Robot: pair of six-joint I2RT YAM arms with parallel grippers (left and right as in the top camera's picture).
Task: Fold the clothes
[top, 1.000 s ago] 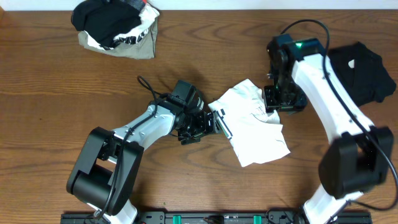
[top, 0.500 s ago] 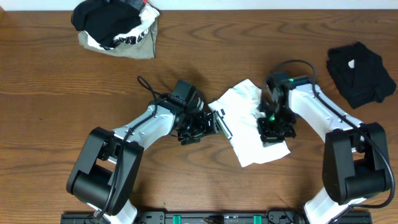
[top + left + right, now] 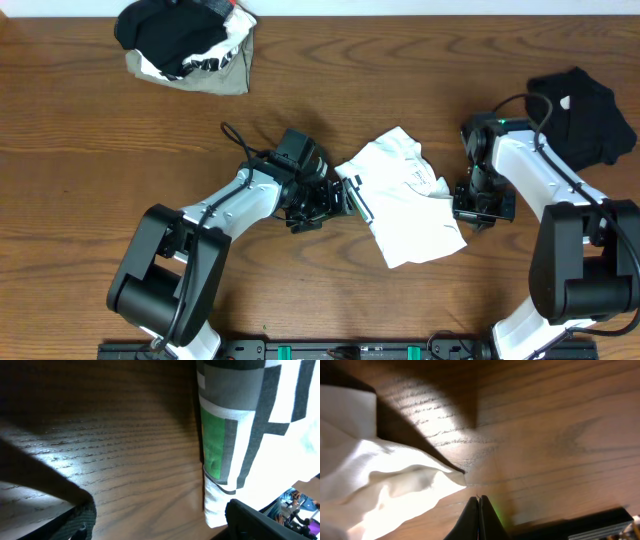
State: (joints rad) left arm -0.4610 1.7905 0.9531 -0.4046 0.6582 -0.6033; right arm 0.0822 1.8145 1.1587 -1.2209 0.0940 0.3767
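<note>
Your right claw (image 3: 478,205) is pinched closed, empty, beside the white T-shirt (image 3: 405,215); left claw (image 3: 335,198) gapes at its other edge. A black garment (image 3: 580,115) lies nearby.

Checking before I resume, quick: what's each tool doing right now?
Left tool: open, gripping nothing, at the edge of the white shirt.
Right tool: closed, empty, beside the shirt.

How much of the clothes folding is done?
Maybe one: a black garment lies apart at the right, seemingly folded. In hand: the white shirt, partly folded and rumpled; the left gripper is open at its edge, the right gripper shut beside it, holding nothing. Left: the pile at the back.
</note>
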